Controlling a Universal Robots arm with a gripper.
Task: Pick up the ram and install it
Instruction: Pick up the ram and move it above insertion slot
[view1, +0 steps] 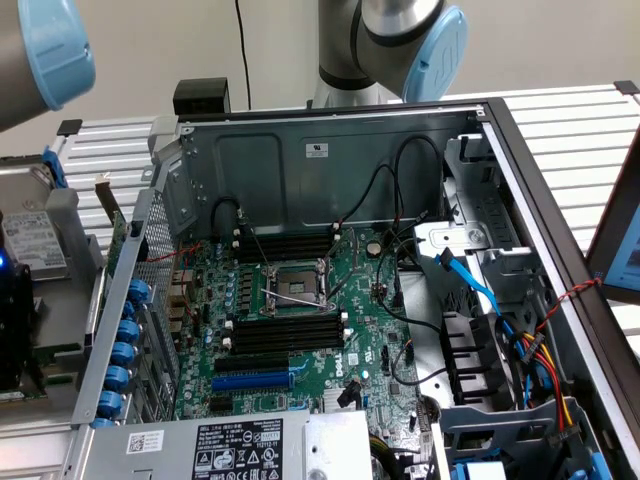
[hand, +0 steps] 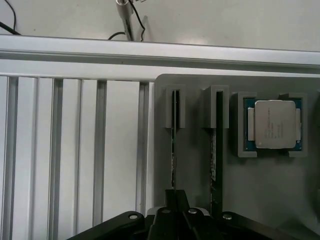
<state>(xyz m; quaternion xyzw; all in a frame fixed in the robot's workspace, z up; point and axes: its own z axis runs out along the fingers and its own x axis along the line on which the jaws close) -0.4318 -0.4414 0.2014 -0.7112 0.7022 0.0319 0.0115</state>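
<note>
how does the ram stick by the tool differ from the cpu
The ram stick stands on edge in a narrow slot, a thin green edge showing; the cpu lies flat, silver lid facing the camera. The ram stick is long and narrow, the cpu roughly square. The tool sits at one end of the ram stick, apart from the cpu. Both rest in the same grey holder.

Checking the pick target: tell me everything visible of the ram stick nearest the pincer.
The ram is seen edge-on: a thin green strip, apparently circuit board. It stands on its long edge on a gray plate, one end in a gray slotted bracket, the other at the pincer; contact cannot be told. A darker stick stands parallel, apart.
</note>
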